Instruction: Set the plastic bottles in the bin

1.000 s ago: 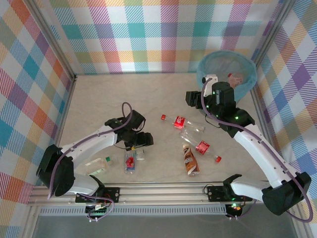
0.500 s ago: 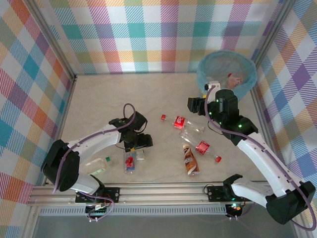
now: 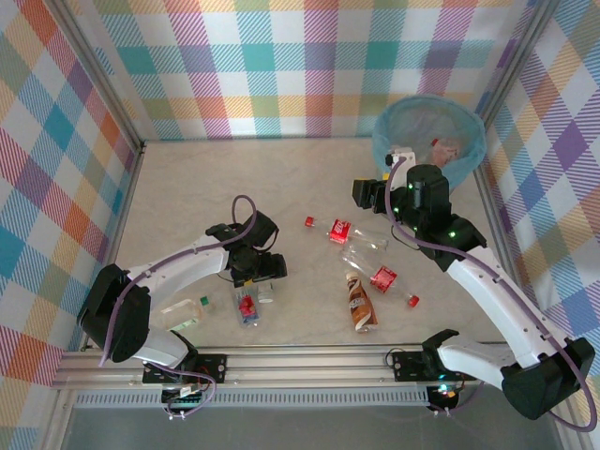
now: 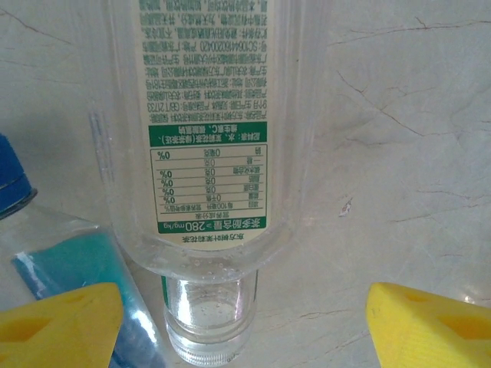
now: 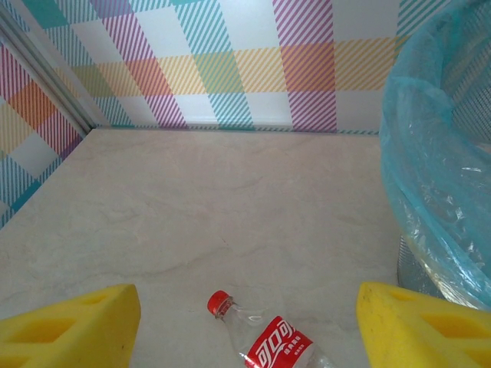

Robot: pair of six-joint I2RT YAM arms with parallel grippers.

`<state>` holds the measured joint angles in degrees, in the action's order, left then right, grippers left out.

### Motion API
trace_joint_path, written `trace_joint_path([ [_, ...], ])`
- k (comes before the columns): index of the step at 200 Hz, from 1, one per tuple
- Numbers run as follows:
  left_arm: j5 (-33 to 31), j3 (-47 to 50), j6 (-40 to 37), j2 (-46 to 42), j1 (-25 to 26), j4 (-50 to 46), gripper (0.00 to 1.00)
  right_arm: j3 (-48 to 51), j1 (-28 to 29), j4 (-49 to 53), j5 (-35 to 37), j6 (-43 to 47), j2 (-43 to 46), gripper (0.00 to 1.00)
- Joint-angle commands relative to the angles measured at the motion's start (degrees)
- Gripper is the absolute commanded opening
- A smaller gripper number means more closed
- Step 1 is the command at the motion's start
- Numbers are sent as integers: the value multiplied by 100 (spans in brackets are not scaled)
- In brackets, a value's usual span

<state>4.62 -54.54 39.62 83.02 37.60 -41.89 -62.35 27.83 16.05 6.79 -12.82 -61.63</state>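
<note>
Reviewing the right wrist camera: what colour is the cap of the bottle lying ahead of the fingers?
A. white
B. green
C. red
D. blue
C: the clear bottle lying on the table in the right wrist view has a red cap and a red label.

Plaid walls [image 3: 281, 66], pale marble tabletop [image 3: 187, 187]

Pale marbled table [image 3: 187, 187] carries several plastic bottles [image 3: 342, 231] lying flat; the bin [image 3: 380, 136] stands at its far right corner.
</note>
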Motion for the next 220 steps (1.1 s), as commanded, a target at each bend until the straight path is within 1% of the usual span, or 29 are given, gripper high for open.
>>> trace_joint_path([
  [1,-161,34,-39,-31,-69,-135,84,144,38,-172,50,133,151,75],
  [25,-112,63,-41,74,-111,-47,84,126,38,-197,112,176,116,75],
  [98,-70,-93,-361,497,-122,26,84,154,33,-218,95,186,31,75],
  [136,-113,-343,-601,896,-122,23,82,-36,38,-267,-78,131,-154,75],
  [171,-49,-604,-666,1269,-122,99,81,-55,38,-339,-213,278,-115,75],
  [195,-97,-740,-709,1445,-122,159,75,-54,33,-256,-175,436,-24,75],
  [220,-92,-927,-797,1630,-123,146,63,-6,38,-277,-60,651,110,75],
])
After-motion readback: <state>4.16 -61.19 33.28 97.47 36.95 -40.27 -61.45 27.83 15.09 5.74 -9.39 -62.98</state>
